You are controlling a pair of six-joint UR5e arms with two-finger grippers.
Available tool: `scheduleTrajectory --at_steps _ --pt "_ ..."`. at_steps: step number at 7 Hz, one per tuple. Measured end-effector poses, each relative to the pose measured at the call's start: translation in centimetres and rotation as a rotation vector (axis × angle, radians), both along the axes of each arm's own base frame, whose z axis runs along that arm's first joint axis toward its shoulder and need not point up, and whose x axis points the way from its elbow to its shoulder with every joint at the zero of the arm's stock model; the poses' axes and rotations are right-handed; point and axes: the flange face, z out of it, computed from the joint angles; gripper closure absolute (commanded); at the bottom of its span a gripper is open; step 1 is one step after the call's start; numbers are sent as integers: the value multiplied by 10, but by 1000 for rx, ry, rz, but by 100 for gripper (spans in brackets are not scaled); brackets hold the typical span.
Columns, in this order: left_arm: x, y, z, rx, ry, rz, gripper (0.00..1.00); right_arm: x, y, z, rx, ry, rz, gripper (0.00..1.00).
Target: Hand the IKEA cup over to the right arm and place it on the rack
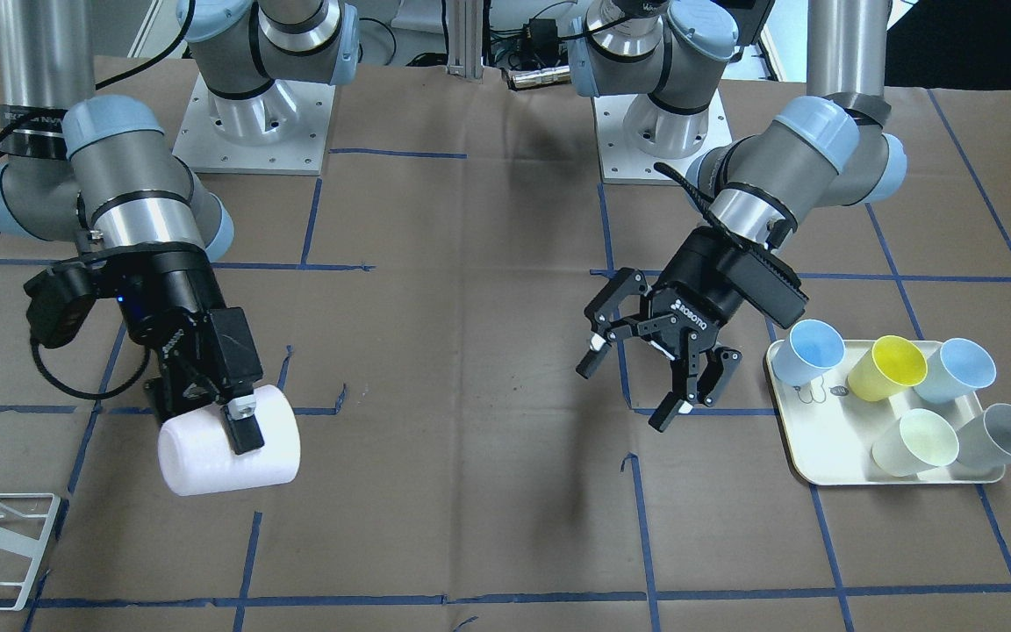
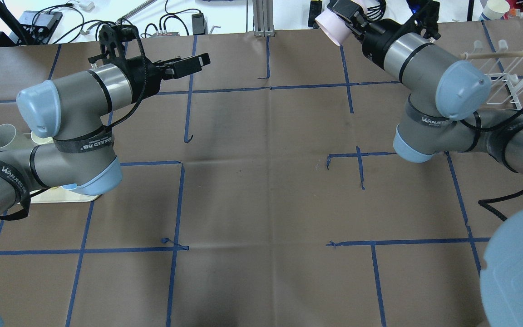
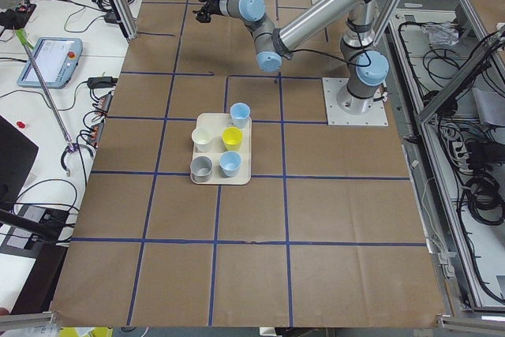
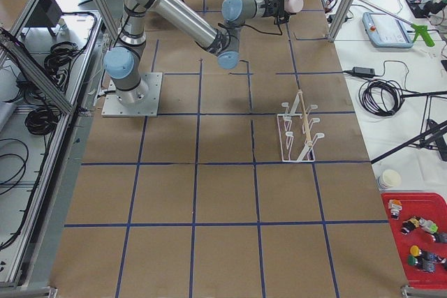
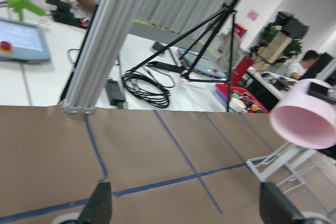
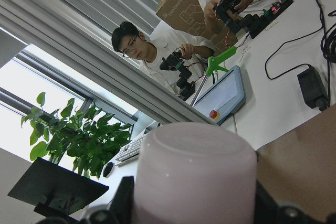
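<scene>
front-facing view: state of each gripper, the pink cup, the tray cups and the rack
Right black two-finger gripper: shut on the pale pink plastic cup.
Pale pink plastic cup: held on its side, in the air.
Left black two-finger gripper: open, empty.
Five pastel cups: upright on the cream tray.
White wire rack: holds no cup.

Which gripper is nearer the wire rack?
Right. The right gripper, holding the cup, is on the rack's side of the table; the left gripper, open, is opposite, beside the tray.
</scene>
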Motion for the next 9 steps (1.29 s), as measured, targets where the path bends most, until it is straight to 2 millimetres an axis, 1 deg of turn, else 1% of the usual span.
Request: scheduleTrajectory --at_steps 1,2,3,4,5,6,7,8,9 --pt "7 -2 -4 93 -68 86 1 -24 -5 -1 -55 142 -7 65" --pt "11 2 -2 200 -141 153 1 -50 -8 -2 -104 283 -15 65" --pt "11 8 3 305 -219 201 1 -79 -11 -2 -149 424 -28 65" --pt "7 13 8 394 -303 232 1 -111 -14 -3 -184 561 -43 65" --pt "0 15 16 473 -388 247 1 -142 -20 -7 -195 676 -49 65" --pt "-8 15 31 552 -465 245 1 -173 -31 -15 -185 737 -59 66" --pt "-12 15 49 630 -515 231 1 -201 -42 -23 -172 761 -79 67" --pt "-13 15 66 697 -542 212 1 -225 -51 -33 -158 774 -99 67" --pt "-12 17 84 743 -554 197 1 -244 -58 -35 -160 789 -116 67"
